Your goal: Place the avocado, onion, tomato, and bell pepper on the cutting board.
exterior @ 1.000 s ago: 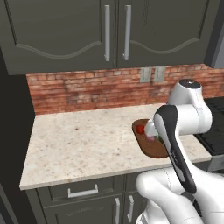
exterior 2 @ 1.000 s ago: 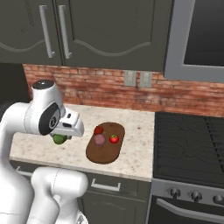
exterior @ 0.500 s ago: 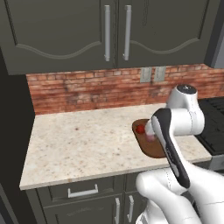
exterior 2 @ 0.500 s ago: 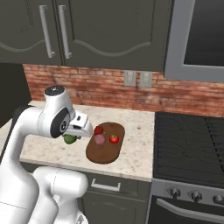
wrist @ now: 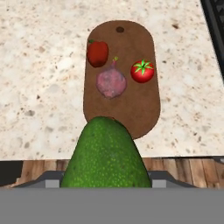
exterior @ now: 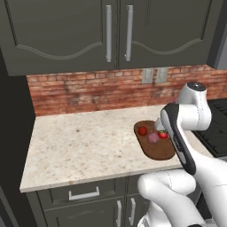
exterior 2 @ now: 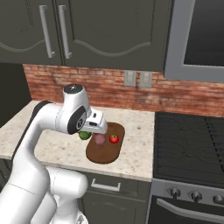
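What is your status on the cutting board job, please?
Pincer shut on avocado, above the near end of the cutting board. Bell pepper, onion, tomato already on board. Near end free, nothing in the way.

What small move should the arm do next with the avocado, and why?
Probably lower the avocado onto the bare near end of the cutting board. It is held in the jaws above that end, while the bell pepper, onion and tomato already lie farther along.
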You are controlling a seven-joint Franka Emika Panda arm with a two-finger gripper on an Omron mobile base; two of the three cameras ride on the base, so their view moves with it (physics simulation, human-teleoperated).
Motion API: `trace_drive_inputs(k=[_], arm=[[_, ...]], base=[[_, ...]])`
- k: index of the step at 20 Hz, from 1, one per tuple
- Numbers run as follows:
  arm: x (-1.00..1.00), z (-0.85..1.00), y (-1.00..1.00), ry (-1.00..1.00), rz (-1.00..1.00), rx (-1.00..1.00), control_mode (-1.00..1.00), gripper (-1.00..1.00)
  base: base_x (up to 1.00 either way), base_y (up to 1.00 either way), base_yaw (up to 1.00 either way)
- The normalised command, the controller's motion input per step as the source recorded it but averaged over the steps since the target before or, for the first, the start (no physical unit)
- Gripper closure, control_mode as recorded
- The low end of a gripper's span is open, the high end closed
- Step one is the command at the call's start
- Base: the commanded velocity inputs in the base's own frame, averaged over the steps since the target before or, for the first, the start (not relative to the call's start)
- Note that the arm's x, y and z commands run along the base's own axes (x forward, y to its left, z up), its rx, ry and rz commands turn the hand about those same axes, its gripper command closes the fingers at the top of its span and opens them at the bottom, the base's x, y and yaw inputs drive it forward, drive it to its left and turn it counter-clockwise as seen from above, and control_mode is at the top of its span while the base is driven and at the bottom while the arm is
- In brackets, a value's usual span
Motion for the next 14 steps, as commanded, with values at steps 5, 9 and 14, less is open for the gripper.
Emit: trace_drive_inputs(k=[5,9,14], arm=[[0.28,-0.13,-0.29,0.00,0.00,0.00,-1.00,1.00],[0.04,-0.19,-0.14,0.00,0.00,0.00,-1.00,1.00],[0.01,-0.28,-0.04,-0.01,0.00,0.00,-1.00,1.00]], base=[[0.00,0.00,0.00],[0.00,0.00,0.00],[0.00,0.00,0.00]])
